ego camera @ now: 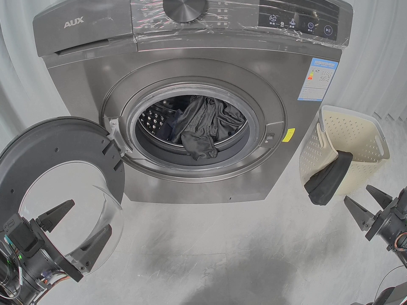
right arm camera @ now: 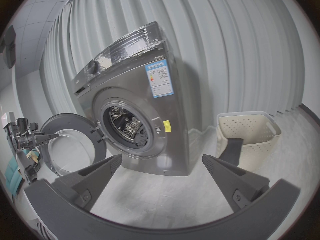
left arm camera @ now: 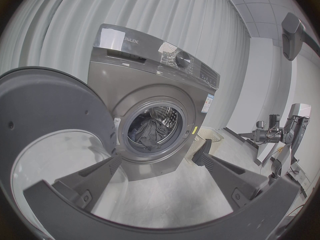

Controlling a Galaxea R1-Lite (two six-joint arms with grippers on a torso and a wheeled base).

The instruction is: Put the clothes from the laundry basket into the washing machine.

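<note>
A grey front-loading washing machine (ego camera: 190,56) stands ahead with its round door (ego camera: 55,149) swung open to the left. Dark clothes (ego camera: 203,126) lie in the drum, one piece hanging over the door seal. To the machine's right stands a cream laundry basket (ego camera: 360,136) with a dark garment (ego camera: 328,178) draped over its front rim. My left gripper (ego camera: 78,221) is open low on the left, in front of the door glass. My right gripper (ego camera: 368,206) is open low on the right, just below the basket. In the right wrist view the basket (right arm camera: 248,130) and garment (right arm camera: 233,149) lie ahead.
Grey floor (ego camera: 220,242) stretches bare between the grippers and the machine. White curtains (ego camera: 377,56) hang behind. The open door (left arm camera: 43,110) stands close to my left gripper.
</note>
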